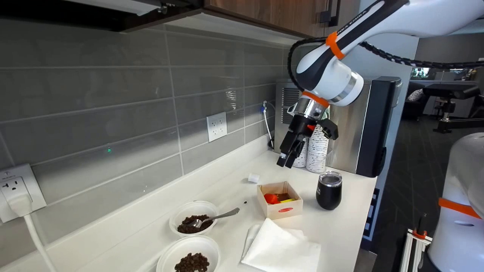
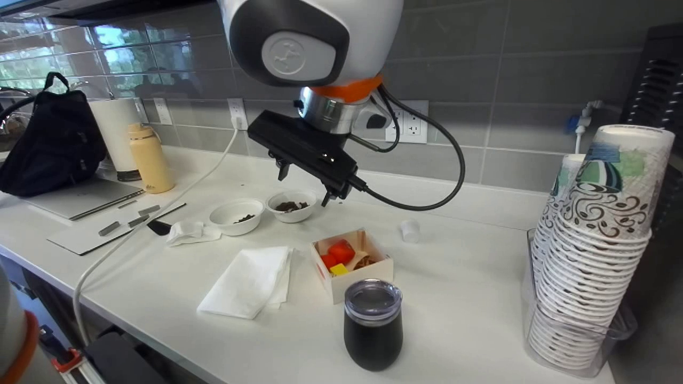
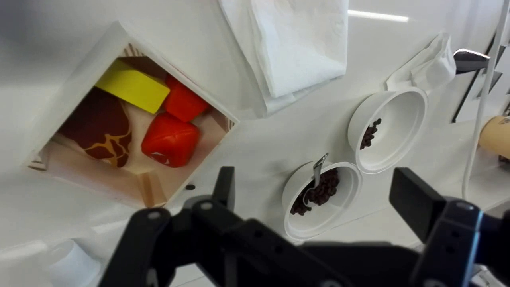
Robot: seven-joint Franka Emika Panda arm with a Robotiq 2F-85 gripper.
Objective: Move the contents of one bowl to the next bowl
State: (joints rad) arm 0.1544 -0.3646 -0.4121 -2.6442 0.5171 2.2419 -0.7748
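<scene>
Two white bowls stand side by side on the counter, both holding small dark brown pieces. The bowl with the spoon (image 1: 174, 216) also shows in an exterior view (image 2: 291, 216) and the wrist view (image 3: 295, 181); it holds the larger pile (image 3: 326, 187). A metal spoon (image 1: 227, 214) leans in it, handle over the rim toward the box. The second bowl (image 1: 216, 247) also shows in an exterior view (image 2: 235, 229) and the wrist view (image 3: 398, 137), with a smaller visible pile (image 3: 370, 133). My gripper (image 3: 319, 195) is open and empty, above the counter, apart from the bowls; it shows in both exterior views (image 1: 285, 162) (image 2: 307, 186).
An open wooden box (image 1: 283, 213) with red and yellow items stands near the bowls. Folded napkins (image 1: 281, 247), a black tumbler (image 1: 329, 194), a small white cup (image 2: 410, 231) and stacked paper cups (image 2: 581, 266) stand around. A tiled wall backs the counter; a white cord (image 2: 160, 208) crosses it.
</scene>
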